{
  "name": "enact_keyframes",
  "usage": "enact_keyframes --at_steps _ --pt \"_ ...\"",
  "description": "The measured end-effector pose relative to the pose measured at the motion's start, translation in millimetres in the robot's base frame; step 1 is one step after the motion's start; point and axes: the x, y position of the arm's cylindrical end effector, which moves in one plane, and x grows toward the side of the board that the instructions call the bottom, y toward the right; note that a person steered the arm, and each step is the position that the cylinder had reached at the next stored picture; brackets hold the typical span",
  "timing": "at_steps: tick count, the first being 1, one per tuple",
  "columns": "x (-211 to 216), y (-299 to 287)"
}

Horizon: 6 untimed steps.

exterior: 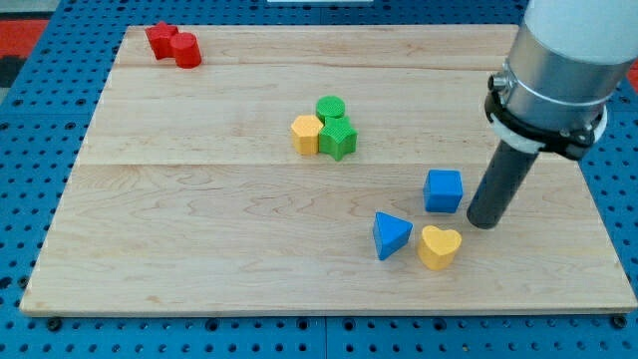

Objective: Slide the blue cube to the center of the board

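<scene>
The blue cube (444, 190) sits on the wooden board (199, 229) at the view's right, below the middle height. My tip (484, 222) rests on the board just right of the cube and slightly lower, a small gap between them. A blue triangular block (390, 235) lies to the cube's lower left. A yellow heart block (440, 247) lies below the cube, touching or nearly touching the blue triangle's right side.
Near the board's middle a yellow hexagonal block (306, 133), a green cylinder (331, 108) and a green star-like block (339, 139) stand clustered together. Two red blocks (173, 45) sit at the top left corner. The arm's grey body (563, 60) hangs over the right edge.
</scene>
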Motion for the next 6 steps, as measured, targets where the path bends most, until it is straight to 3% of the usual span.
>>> enact_keyframes --at_steps 6 --pt "-74.4 -145.6"
